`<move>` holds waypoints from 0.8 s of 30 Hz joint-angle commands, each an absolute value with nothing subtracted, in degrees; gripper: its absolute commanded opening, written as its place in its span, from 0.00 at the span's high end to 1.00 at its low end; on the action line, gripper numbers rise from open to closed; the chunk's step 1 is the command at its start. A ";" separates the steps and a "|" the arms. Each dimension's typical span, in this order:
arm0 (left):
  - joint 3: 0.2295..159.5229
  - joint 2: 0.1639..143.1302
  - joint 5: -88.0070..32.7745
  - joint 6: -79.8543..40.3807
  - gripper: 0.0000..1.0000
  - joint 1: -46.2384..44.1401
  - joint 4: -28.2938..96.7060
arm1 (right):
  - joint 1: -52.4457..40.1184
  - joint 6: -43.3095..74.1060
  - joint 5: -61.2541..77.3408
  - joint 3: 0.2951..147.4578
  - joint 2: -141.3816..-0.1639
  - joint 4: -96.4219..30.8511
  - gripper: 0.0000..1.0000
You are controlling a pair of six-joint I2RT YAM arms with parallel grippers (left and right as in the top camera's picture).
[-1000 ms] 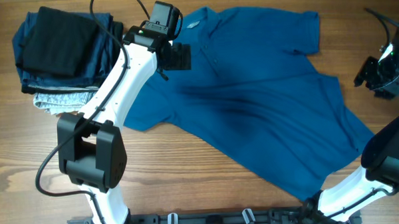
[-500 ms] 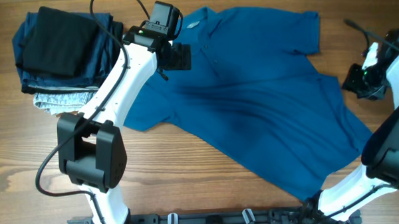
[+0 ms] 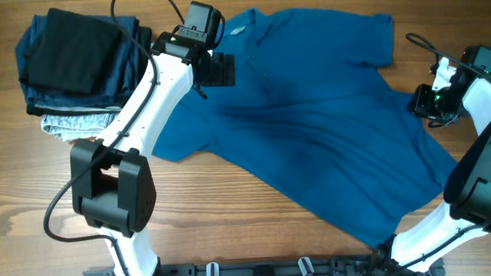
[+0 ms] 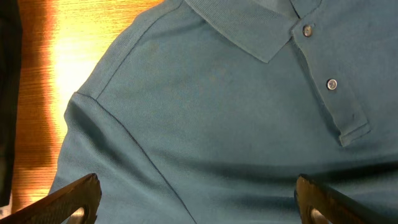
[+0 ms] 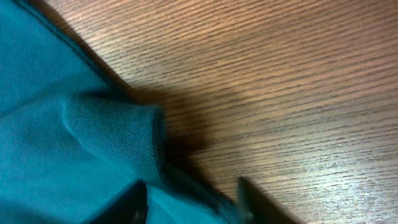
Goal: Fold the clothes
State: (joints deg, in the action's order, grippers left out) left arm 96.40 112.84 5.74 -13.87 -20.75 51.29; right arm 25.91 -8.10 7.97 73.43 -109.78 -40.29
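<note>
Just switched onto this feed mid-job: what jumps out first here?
A blue shirt with collar and buttons lies spread across the wooden table, filling most of the overhead view. The left gripper hangs wide open over the collar area, while the right gripper sits at the shirt's right edge, fingers either side of a curled-up fold. A stack of folded garments sits at the far left.

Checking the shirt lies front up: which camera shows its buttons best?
Left wrist: two buttons and the collar show large and sharp. Overhead shows the blue shirt, buttons only tiny specks. Right wrist shows just a folded edge, no buttons.
</note>
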 commanded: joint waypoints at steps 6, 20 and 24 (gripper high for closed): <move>96.42 113.25 5.87 -13.78 0.00 -20.78 51.31 | 25.74 -9.04 8.62 72.82 -110.43 -38.65 0.83; 96.42 113.25 5.87 -13.78 0.00 -20.78 51.31 | 25.74 -21.41 16.80 71.77 -110.48 -39.46 0.65; 96.42 113.25 5.87 -13.78 0.00 -20.78 51.29 | 25.74 -21.47 16.36 71.77 -110.48 -38.39 0.69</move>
